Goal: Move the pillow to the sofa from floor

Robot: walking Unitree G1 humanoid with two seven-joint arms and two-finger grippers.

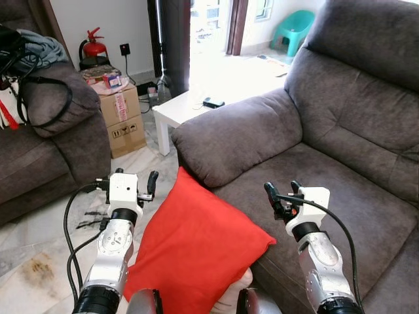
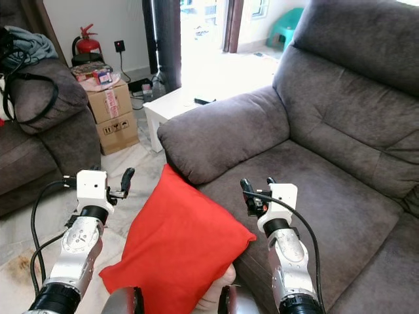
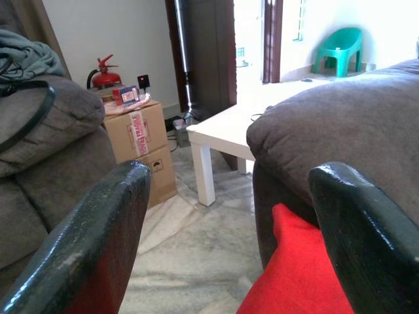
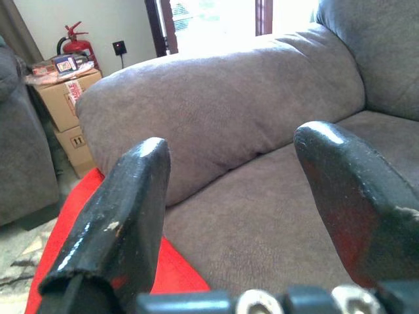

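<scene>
Both grippers have their jaws spread and hold nothing. The left gripper (image 1: 147,186) hovers over the floor (image 1: 39,252) just left of the pillow (image 1: 193,252); the right gripper (image 1: 280,196) hangs above the sofa (image 1: 340,118) seat. The red pillow leans against the sofa's front edge below the armrest (image 1: 229,137), its lower part down toward the marble floor. Beyond stand a white table (image 1: 180,111), stacked boxes (image 1: 123,118), an extinguisher (image 1: 93,47), a second sofa (image 1: 46,144) and a green chair (image 1: 294,29).
</scene>
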